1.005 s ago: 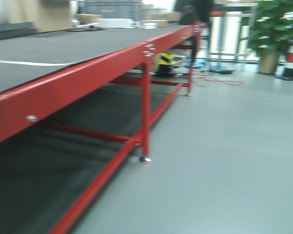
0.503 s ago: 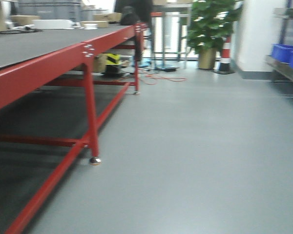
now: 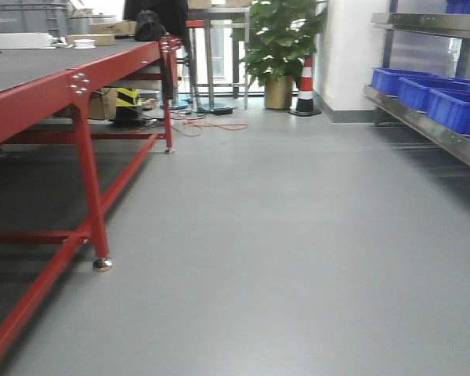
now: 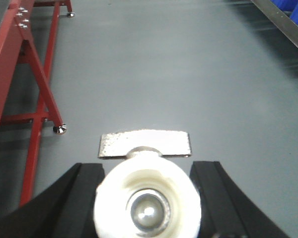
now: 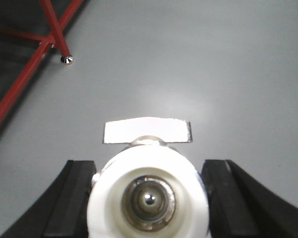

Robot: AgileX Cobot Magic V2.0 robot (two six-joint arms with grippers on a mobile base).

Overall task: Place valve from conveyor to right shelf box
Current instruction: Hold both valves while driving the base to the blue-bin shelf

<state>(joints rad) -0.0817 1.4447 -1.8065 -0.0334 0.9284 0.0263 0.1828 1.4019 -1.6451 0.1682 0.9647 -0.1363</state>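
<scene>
My left gripper (image 4: pixel 148 198) is shut on a white valve (image 4: pixel 147 196) with a metal ball inside and a flat silvery handle (image 4: pixel 144 144); its black fingers (image 4: pixel 82 196) press on both sides. My right gripper (image 5: pixel 150 196) is shut on a second white valve (image 5: pixel 149 196) with the same silvery handle (image 5: pixel 147 131). The conveyor (image 3: pixel 23 66), a dark grey belt on a red frame, runs along the left of the front view. The right shelf (image 3: pixel 431 125) holds blue boxes (image 3: pixel 423 92). Neither gripper shows in the front view.
Grey floor (image 3: pixel 282 235) lies between conveyor and shelf. A red conveyor leg with a metal foot (image 3: pixel 102 265) stands at the left; it also shows in the left wrist view (image 4: pixel 59 129) and the right wrist view (image 5: pixel 66 60). A potted plant (image 3: pixel 278 47) and striped cone (image 3: pixel 305 82) stand at the far end.
The front view has swung to the right: the conveyor has slid to the left edge and the right shelf with blue boxes has come into view.
</scene>
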